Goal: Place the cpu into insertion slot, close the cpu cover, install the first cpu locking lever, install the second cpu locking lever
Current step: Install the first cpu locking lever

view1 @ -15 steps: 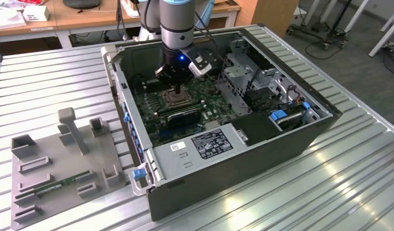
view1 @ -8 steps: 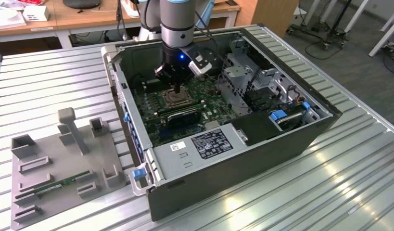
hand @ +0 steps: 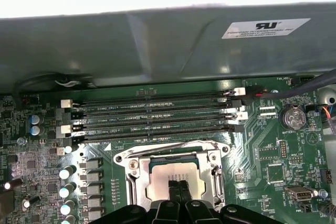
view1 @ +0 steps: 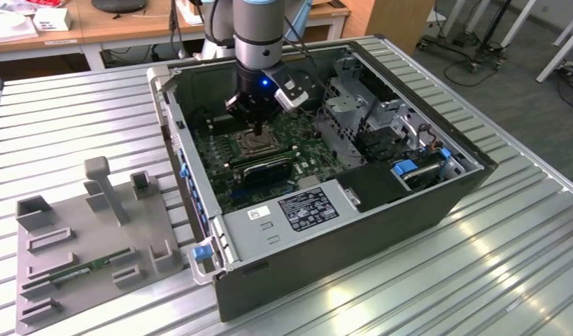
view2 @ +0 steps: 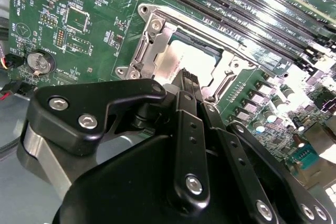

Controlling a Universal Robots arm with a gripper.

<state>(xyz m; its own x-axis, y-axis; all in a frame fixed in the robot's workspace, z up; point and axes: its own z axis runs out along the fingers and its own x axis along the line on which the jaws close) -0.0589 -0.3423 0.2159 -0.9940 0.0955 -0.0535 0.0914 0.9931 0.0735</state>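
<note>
1. Silvery metal catches the light where the cpu (hand: 170,174) lies flat in its socket on the green board (hand: 273,153), inside the open computer case (view1: 361,231), framed by the cpu cover (hand: 137,169) lying down around it.
2. Black and narrow, the gripper (hand: 177,186) stands right over the chip's face, its two fingertips pressed together with nothing between them; whether they touch the metal I cannot tell.
3. Thin as a card and light, the chip looks stiff but delicate underneath, so it is best handled by its edges or pushed gently from above.
4. Long memory slots (hand: 157,114) run just beside the socket, and rows of small round capacitors (hand: 68,174) crowd another side.
5. Outside the case, on the slatted table (view1: 510,266), a grey parts holder (view1: 81,245) keeps a green memory stick (view1: 81,269), well apart from the work.
</note>
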